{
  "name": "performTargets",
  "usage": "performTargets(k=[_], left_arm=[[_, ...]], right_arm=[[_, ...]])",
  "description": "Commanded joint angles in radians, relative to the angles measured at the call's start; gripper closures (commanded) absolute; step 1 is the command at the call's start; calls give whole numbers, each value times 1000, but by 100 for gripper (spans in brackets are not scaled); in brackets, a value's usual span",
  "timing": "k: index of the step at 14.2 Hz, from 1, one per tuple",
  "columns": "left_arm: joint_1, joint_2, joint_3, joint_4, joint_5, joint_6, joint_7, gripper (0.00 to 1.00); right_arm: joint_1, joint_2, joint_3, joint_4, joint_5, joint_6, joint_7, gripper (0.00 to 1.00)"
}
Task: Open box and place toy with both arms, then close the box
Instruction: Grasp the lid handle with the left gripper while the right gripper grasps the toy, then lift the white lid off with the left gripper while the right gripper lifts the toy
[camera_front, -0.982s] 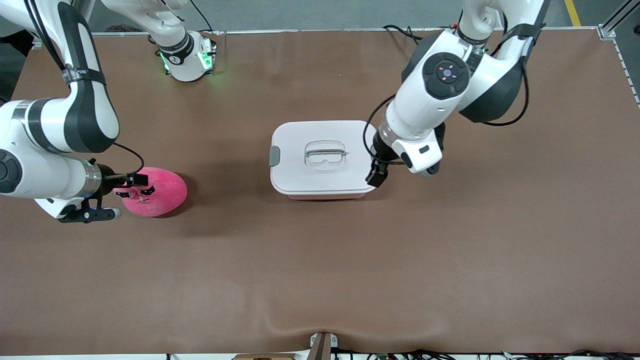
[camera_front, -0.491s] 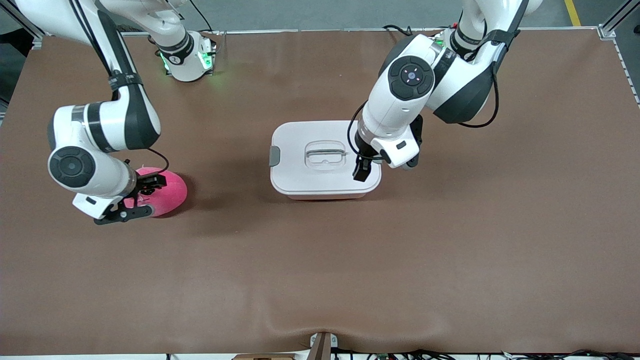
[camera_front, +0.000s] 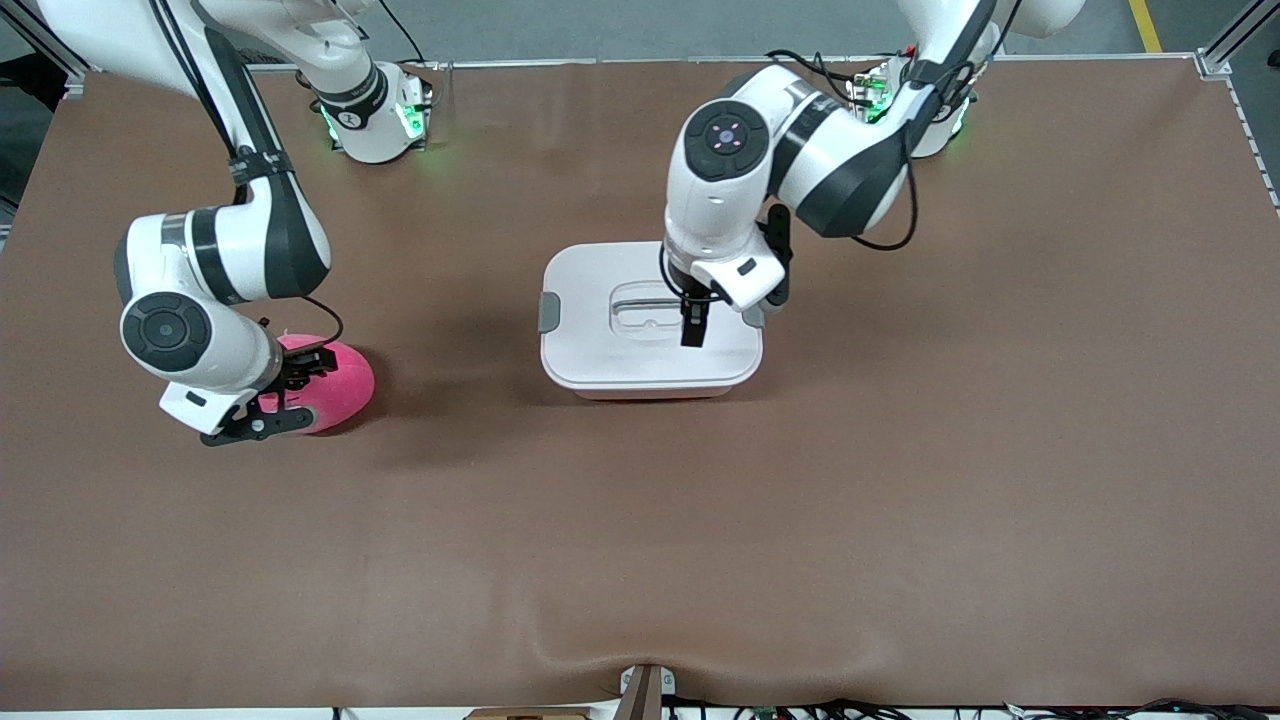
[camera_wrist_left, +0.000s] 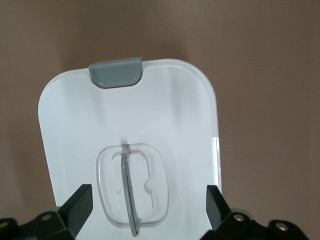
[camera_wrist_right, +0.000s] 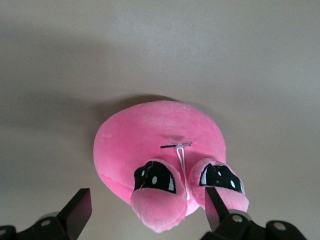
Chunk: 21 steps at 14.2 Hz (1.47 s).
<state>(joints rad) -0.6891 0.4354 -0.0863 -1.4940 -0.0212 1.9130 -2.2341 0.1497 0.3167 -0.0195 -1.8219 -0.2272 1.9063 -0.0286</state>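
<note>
Now white-lidded box (camera_front: 650, 320) shut, pink toy (camera_front: 335, 385) round; both grippers (camera_front: 692, 330) (camera_front: 290, 385) wide open, empty.

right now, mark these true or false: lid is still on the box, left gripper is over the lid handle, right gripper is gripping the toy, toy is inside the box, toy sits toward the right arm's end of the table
1. The white lid is on the box. True.
2. The left gripper is over the recessed handle. True; its fingers stand open either side of the handle.
3. The right gripper is gripping the toy. False; its fingers are open over the toy and nothing is clamped.
4. The toy is inside the box. False; it lies on the table, apart from the closed box.
5. The toy sits toward the right arm's end of the table. True.
</note>
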Motion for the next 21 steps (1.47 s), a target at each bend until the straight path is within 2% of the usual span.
performTargets(k=[1,10,11,13,15,16,17,18,21], left_arm=[[-38,34,7,15,13,14,-60,0],[-70,108,2,17,7,96,-194,0],[-73,112,0,17,7,103,-205,0],[-75,112,0,12,7,103,-206,0],[-85,117,0,9,9,103,-202,0],[-90,120,0,9,13,103,-197,0],[-92,126,2,9,17,103,-194,5],[-101,128,0,8,20,103,-190,19],[-106,121,2,-15,23,101,-153,49]], right_arm=[[-2,-53,0,-108,-29,74,-7,0],[-7,-54,0,-163,-30,77,-4,0],[-9,-53,0,-163,-30,77,-4,19],[-15,-53,-2,-165,-30,74,-4,69],[-18,-53,-2,-165,-30,70,-2,100],[-18,-54,-2,-165,-30,69,-4,100],[-18,-54,-2,-162,-30,66,-4,100],[-18,-56,-2,-158,-30,66,-7,100],[-16,-60,-2,-136,-30,66,-16,100]])
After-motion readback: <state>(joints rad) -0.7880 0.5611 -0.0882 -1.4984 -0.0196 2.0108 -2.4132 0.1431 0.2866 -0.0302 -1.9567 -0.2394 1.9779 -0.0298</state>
